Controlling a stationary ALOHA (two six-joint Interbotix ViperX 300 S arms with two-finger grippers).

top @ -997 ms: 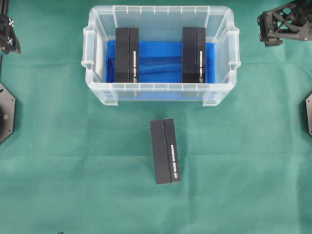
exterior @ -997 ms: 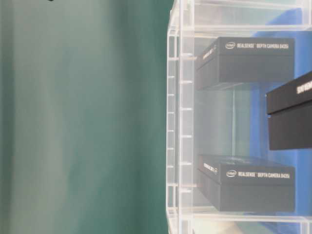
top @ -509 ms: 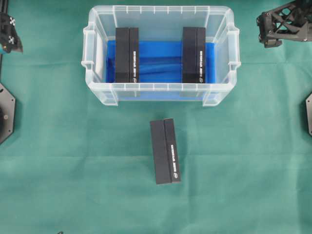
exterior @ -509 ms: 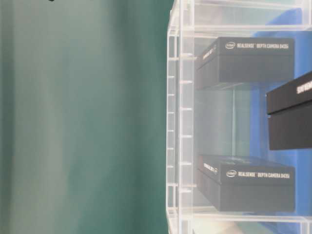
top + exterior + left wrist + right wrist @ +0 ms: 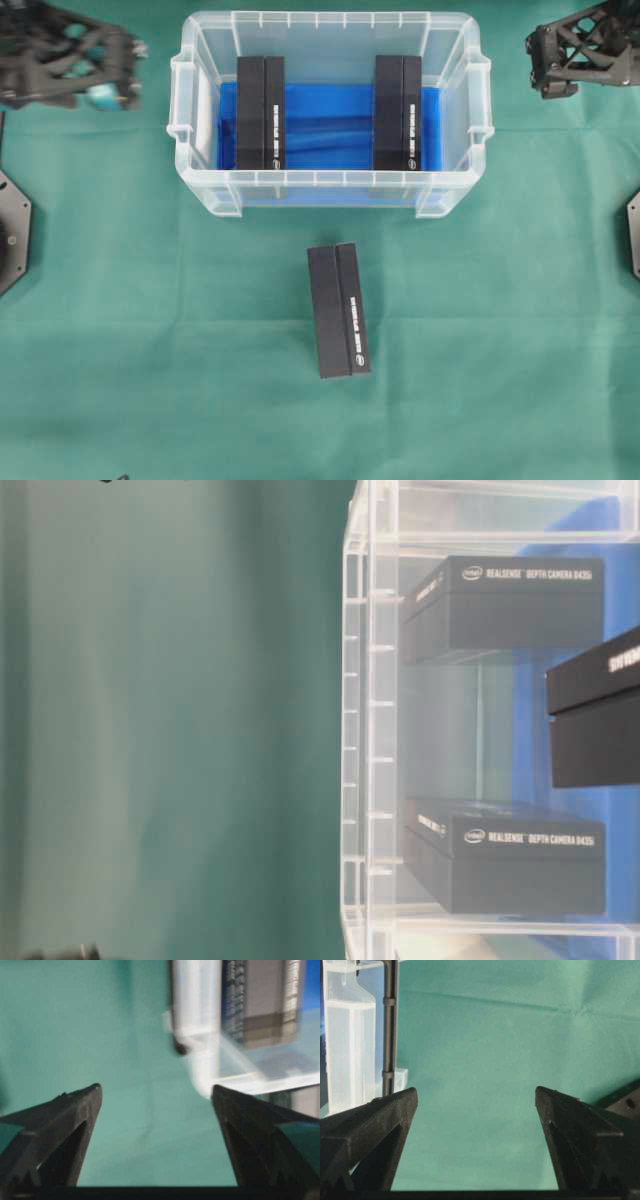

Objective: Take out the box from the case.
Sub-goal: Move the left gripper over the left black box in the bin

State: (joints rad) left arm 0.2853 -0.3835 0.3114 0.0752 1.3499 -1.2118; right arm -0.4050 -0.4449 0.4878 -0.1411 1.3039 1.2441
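Case (image 5: 330,190), twelve o'clock on green cloth (image 5: 150,350): two black boxes on edge inside, left box (image 5: 260,112) and right box (image 5: 397,112), spaced for jaw access; third box (image 5: 338,310) outside at six; left gripper (image 5: 125,75) and right gripper (image 5: 548,62) both spread wide, empty, flanking at ten and two.

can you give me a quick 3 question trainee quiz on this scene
1. How many black boxes are inside the case?
2. True or false: the left gripper is shut on a box.
3. Where does the third box lie? A in the case; B on the green cloth in front of the case; C in the right gripper.

Key:
1. Two, the left box and the right box.
2. False; its jaws stand open and empty.
3. B
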